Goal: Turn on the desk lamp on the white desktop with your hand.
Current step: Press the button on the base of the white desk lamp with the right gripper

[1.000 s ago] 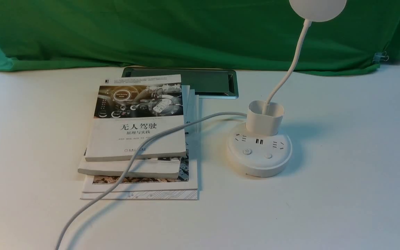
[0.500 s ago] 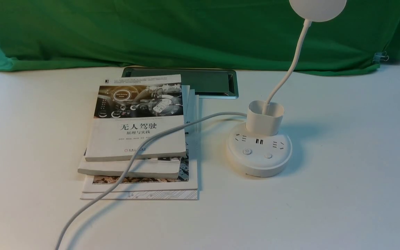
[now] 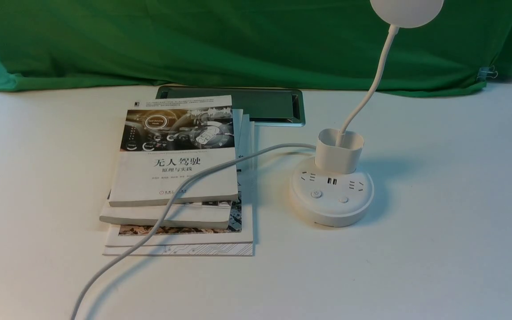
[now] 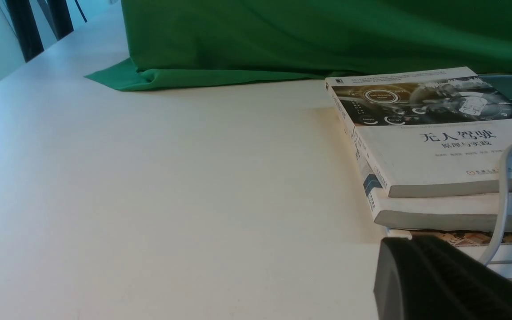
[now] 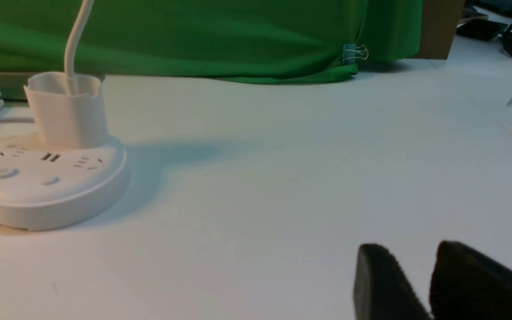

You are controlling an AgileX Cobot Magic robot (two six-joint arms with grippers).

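So the desk lamp (image 3: 332, 195) sits on the white desktop (image 3: 438, 249) a bit right of centre, its 2 buttons facing the robot. Its cord (image 3: 185, 186) trails left over a stack of books (image 3: 178, 178) just beside it, with the hatch (image 3: 278, 106) and green cloth (image 3: 238, 40) behind. The right claw (image 5: 418, 253) hangs low over bare desktop, well apart from the lamp, 2 fingers slightly apart and holding nothing. The left claw (image 4: 438, 275) shows near the books, and it's closed on nothing.
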